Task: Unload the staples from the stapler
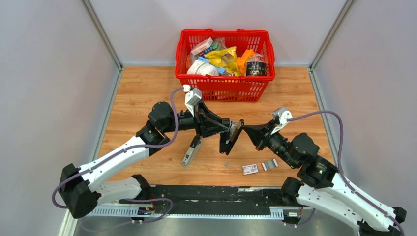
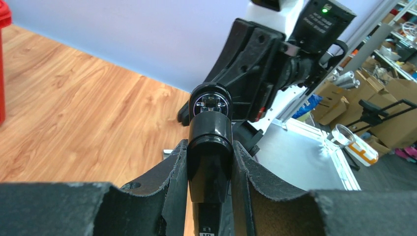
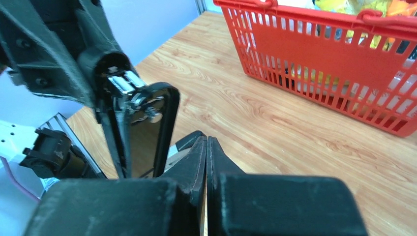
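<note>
while the left pincer [image 1: 225,129] pinches the stapler [image 2: 210,152] aloft, presumably for access, the right pincer [image 3: 206,143] hovers alongside, pressed together.

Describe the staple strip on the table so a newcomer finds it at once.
From the red basket at the far edge of the table, come toward the near edge, past the raised stapler. On bare wood lies the staple strip: silvery-grey, unlike the small red-and-white box left of it.

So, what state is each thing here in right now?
stapler: open, held off the table
left end effector: shut on the stapler
right end effector: shut, empty
staples: loose strip lying on the table
small box: lying flat beside the staples
basket: upright, full
</note>
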`<control>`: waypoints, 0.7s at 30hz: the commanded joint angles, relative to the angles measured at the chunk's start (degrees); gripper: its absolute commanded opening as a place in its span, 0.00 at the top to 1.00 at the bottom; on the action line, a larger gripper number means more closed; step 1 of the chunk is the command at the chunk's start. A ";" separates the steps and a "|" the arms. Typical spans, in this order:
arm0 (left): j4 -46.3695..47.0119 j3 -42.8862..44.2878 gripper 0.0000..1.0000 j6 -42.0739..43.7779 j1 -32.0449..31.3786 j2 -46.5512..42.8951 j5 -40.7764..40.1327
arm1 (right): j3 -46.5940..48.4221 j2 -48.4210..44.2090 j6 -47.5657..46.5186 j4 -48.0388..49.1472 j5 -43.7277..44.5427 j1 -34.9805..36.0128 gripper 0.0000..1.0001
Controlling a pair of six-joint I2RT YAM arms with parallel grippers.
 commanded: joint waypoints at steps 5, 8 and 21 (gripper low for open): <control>7.67 0.27 1.00 -0.99 -0.71 -1.57 1.25 | 2.77 8.23 2.31 0.77 2.97 -0.23 1.00; 7.58 0.27 1.00 -0.90 -0.89 -1.31 0.98 | 3.73 12.89 4.25 4.98 2.27 -0.05 1.00; 4.68 1.59 1.00 1.03 -3.52 4.23 3.18 | 15.25 34.43 0.74 6.23 -5.29 6.45 1.00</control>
